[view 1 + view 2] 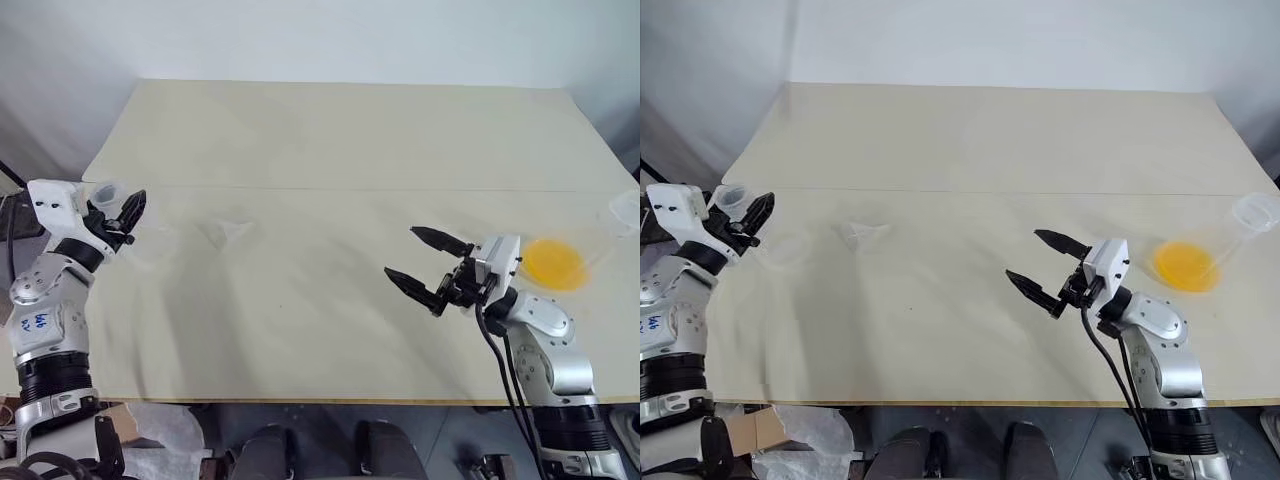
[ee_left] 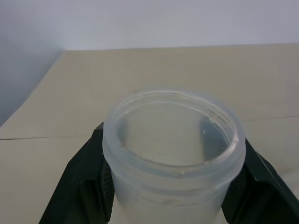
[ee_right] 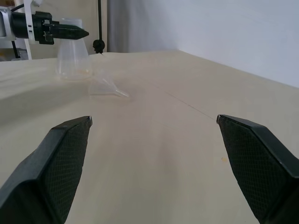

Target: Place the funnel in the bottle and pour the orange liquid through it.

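Observation:
At the table's far left stands the clear bottle, and my left gripper is shut on its neck, one black finger on each side just under the rim. The tiny clear funnel lies on its side on the table, a little to the right of the bottle. The orange liquid pools inside a large clear vessel that stands upright near the right edge. My right gripper hangs open and empty over the table, left of that vessel, pointing toward the funnel.
The beige table has a seam running across its middle. Its front edge lies close below both arms. A black cable trails down from the right wrist.

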You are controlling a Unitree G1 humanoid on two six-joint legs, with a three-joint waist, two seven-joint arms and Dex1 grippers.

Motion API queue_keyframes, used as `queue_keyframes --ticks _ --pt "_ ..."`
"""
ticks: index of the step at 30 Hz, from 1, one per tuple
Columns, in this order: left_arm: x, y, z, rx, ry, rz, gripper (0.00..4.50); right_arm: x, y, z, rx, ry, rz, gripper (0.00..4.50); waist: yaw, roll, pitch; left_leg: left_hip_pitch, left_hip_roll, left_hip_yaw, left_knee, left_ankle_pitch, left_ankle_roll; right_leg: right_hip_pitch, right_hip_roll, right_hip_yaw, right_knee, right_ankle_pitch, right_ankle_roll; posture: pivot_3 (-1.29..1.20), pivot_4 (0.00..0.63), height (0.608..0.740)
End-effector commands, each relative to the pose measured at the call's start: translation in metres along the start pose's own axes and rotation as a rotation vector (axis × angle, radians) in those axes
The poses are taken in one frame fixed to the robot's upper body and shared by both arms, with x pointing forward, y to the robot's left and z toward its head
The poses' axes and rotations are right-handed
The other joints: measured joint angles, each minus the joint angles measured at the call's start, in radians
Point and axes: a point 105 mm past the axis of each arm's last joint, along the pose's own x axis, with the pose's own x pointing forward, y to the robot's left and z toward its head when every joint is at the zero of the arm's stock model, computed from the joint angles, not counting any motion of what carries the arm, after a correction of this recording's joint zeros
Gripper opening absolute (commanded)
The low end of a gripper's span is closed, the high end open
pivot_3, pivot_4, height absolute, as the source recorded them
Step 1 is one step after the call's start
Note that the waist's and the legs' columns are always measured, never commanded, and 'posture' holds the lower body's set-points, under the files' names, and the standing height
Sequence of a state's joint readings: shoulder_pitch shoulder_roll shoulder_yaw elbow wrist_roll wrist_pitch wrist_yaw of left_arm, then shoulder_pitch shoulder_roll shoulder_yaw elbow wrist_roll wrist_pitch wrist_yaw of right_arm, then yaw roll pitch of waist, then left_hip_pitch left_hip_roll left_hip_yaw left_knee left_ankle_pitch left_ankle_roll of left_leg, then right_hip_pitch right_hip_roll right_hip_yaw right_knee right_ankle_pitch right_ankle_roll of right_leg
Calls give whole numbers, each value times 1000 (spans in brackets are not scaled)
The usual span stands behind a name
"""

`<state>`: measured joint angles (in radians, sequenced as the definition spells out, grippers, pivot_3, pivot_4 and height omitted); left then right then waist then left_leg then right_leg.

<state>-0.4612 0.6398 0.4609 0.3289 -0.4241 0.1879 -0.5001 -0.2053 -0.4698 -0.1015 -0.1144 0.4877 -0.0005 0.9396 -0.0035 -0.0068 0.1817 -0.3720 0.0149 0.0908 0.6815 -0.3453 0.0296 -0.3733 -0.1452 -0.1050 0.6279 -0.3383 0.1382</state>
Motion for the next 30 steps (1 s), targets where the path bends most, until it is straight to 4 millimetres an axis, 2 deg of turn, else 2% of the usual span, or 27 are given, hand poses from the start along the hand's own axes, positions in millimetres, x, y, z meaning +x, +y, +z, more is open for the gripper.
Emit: queue_keyframes --ticks 1,4,7,11,13,17,20,23,26,30 --pt "5 -6 49 5 -160 -86 2359 -2 2 12 -47 -35 -5 4500 2 -1 0 0 0 0 0 0 0 0 0 0 0 0 0 0 150 740" --pt "15 -45 80 -4 -221 -327 2359 -7 0 15 -59 -30 -23 4500 8 -3 2 -2 0 -2 1 0 0 0 0 -1 0 0 0 0 150 740" --pt "19 -101 89 54 -189 -648 2359 -15 -3 19 -80 -17 -50 4500 10 -3 2 -2 -2 -2 2 0 0 0 -1 -1 0 1 2 0 150 740" --pt "29 -168 81 77 -149 -977 2359 -32 -4 27 -109 8 -99 4500 17 -3 2 -2 -3 -1 2 0 0 0 -1 -1 -1 1 2 0 150 740" --pt "36 -203 68 111 -135 -1112 2359 -45 -3 29 -117 31 -139 4500 23 -3 2 -2 -3 -1 2 1 1 0 0 -1 -1 1 2 0 150 740" --pt "55 -259 37 154 -119 -1241 2359 -71 4 33 -134 90 -225 4500 32 -3 2 -3 -4 2 2 1 1 0 2 -1 -2 1 2 0 150 740" --pt "61 -291 20 136 -111 -1294 2359 -87 13 39 -141 120 -299 4500 30 -3 2 -4 -6 2 2 1 2 0 2 -1 -3 1 2 0 150 740" --pt "59 -314 2 171 -93 -1354 2359 -98 25 44 -137 145 -364 4500 26 -4 2 -4 -5 3 1 1 2 -1 2 0 -4 1 2 0 150 740" --pt "60 -331 -9 213 -96 -1366 2359 -106 38 47 -126 165 -418 4500 29 -4 2 -4 -4 3 1 1 2 -1 4 0 -4 1 2 0 150 740" --pt "61 -341 -12 201 -113 -1369 2359 -109 48 50 -116 174 -460 4500 32 -4 2 -3 -3 3 2 3 5 1 0 1 -6 2 2 0 150 740"
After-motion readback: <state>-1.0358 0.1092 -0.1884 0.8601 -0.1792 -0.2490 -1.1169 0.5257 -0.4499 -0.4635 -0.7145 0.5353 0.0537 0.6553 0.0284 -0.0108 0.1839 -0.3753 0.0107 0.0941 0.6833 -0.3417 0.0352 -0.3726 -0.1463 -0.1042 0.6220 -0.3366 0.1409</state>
